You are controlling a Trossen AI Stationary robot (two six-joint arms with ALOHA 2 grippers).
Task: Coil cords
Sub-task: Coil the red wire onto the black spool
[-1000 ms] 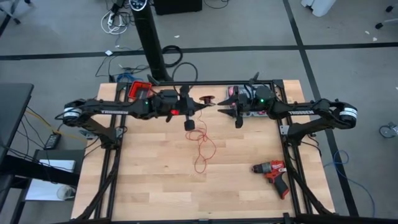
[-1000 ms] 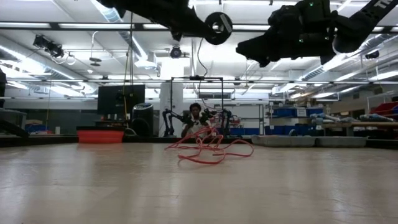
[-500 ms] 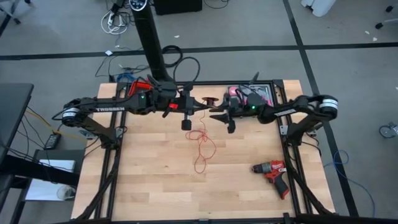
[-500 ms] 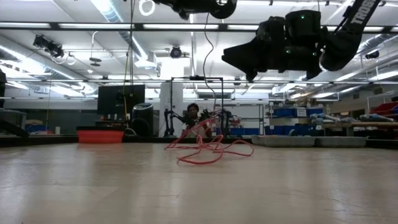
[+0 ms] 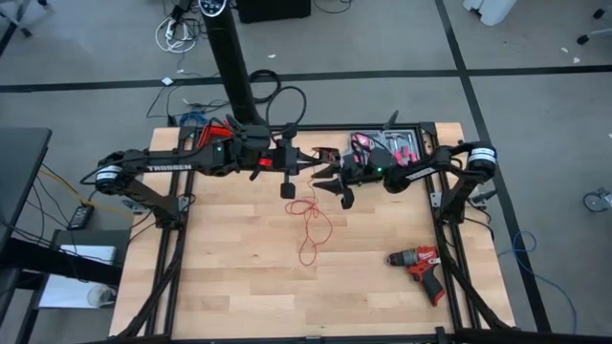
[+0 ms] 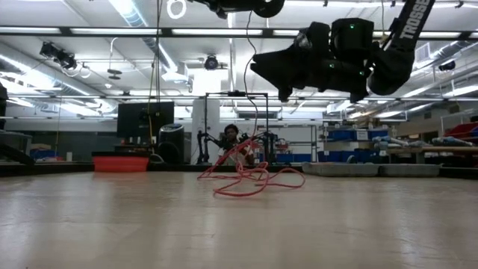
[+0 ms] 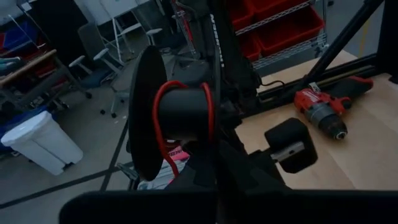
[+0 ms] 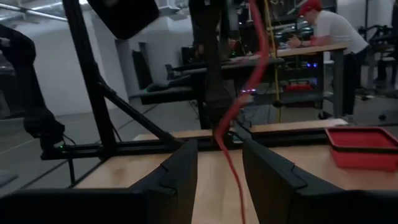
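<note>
The cords are one thin red wire. Part of it lies in a loose heap (image 5: pixel 308 225) (image 6: pixel 250 179) on the table's middle. A strand climbs from the heap to a black spool (image 5: pixel 321 154) (image 7: pixel 183 115), which has a few red turns around its core. My left gripper (image 5: pixel 304 164), high above the far middle of the table, is shut on that spool. My right gripper (image 5: pixel 327 178) (image 6: pixel 275 81) is open just right of the spool. Its fingers stand on either side of the rising strand (image 8: pixel 235 168), and I see no touch. My left gripper holds the spool (image 7: pixel 186 134) at its fingertips, coming nearly level from the table's left. The spool is lifted clear, high over the table, with its axis about level and its wide flange (image 7: pixel 144 121) standing upright. Darkness hides which part the fingers are on.
A red drill (image 5: pixel 418 268) lies at the near right. A tray of hand tools (image 5: pixel 387 145) sits at the far right and a red bin (image 5: pixel 215 129) at the far left. Black frame rails (image 5: pixel 172 239) run along both sides. A person (image 8: pixel 326 28) is at a bench beyond the table.
My right gripper has come down and toward the table's left, rolling as it went, until its open fingers stand around the strand by the spool. My left gripper has risen a little with the spool and rolled. The heap stays on the table.
</note>
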